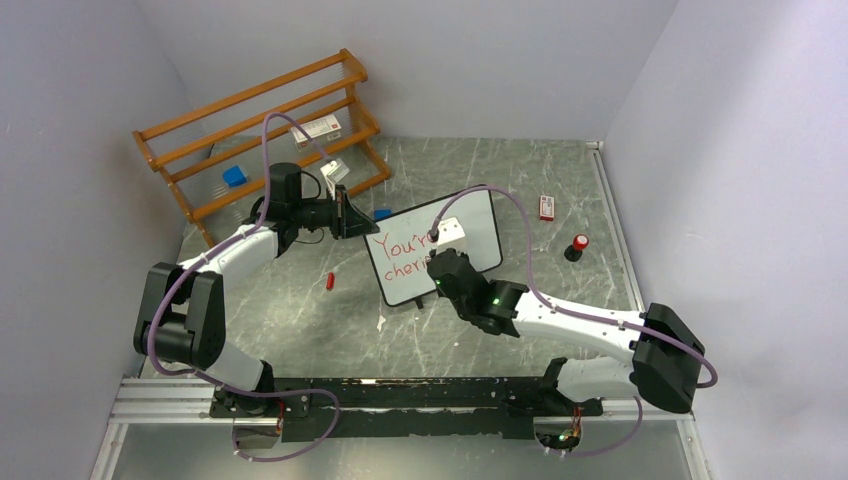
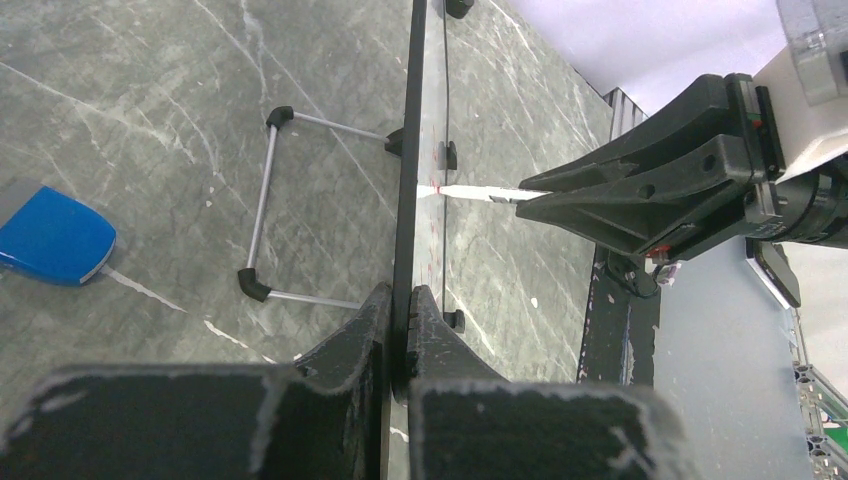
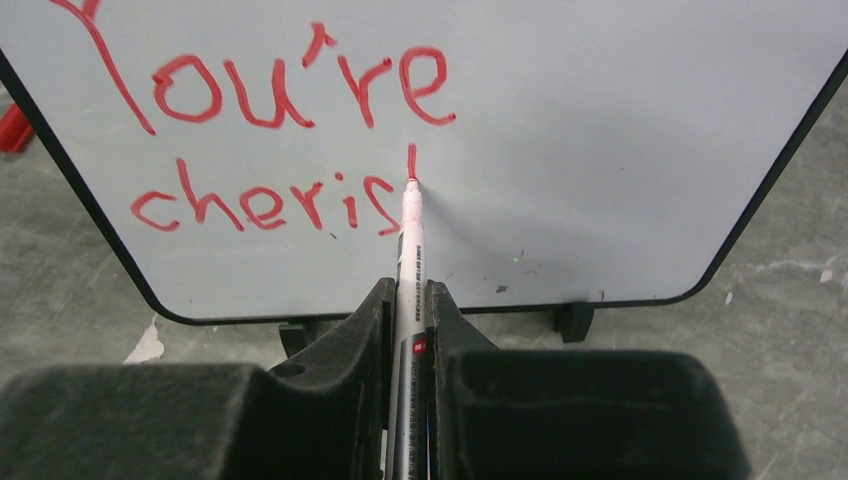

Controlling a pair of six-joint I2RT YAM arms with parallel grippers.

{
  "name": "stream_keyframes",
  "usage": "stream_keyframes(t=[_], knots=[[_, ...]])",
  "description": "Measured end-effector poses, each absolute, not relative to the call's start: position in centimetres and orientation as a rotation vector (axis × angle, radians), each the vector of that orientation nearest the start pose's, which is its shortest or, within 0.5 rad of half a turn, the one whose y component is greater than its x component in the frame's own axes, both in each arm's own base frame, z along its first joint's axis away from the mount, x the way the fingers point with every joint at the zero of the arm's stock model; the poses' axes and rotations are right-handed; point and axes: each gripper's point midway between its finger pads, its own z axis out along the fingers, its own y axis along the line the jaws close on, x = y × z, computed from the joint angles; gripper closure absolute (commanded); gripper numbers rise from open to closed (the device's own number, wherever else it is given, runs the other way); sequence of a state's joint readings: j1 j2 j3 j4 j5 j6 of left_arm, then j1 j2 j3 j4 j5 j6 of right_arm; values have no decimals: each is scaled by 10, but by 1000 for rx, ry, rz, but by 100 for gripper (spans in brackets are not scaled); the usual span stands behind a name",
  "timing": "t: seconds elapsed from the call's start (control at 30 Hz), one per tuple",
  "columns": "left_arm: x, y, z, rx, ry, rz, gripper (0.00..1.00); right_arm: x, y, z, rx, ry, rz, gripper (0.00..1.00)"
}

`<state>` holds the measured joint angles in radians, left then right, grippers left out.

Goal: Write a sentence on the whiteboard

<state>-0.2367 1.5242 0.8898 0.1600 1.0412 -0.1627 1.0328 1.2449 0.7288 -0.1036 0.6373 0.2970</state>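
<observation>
The whiteboard [image 1: 470,232] stands tilted on its wire stand in the middle of the table. Red lettering [image 3: 300,85] reads "You're" and, below it, "cheris" [image 3: 260,205] with the start of one more stroke. My left gripper [image 2: 398,300] is shut on the whiteboard's black edge [image 2: 410,150], seen edge-on. My right gripper [image 3: 408,295] is shut on a white marker [image 3: 409,250]; its red tip [image 3: 411,185] touches the board at the foot of that new stroke. In the top view the right gripper [image 1: 440,268] hides the lower part of the board.
A wooden rack [image 1: 265,125] stands at the back left with small items on it. A red marker cap [image 1: 330,281] lies left of the board. A blue object [image 2: 50,240] lies behind it. A red-topped black item [image 1: 578,246] and a small red box [image 1: 546,207] lie right.
</observation>
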Motion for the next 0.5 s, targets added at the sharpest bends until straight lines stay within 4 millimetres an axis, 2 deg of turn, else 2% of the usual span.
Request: stream_keyframes(t=[0.5], knots=[[315,-235,172,739,1883,-1304,95,242,232,115,-420,2077,118,100]])
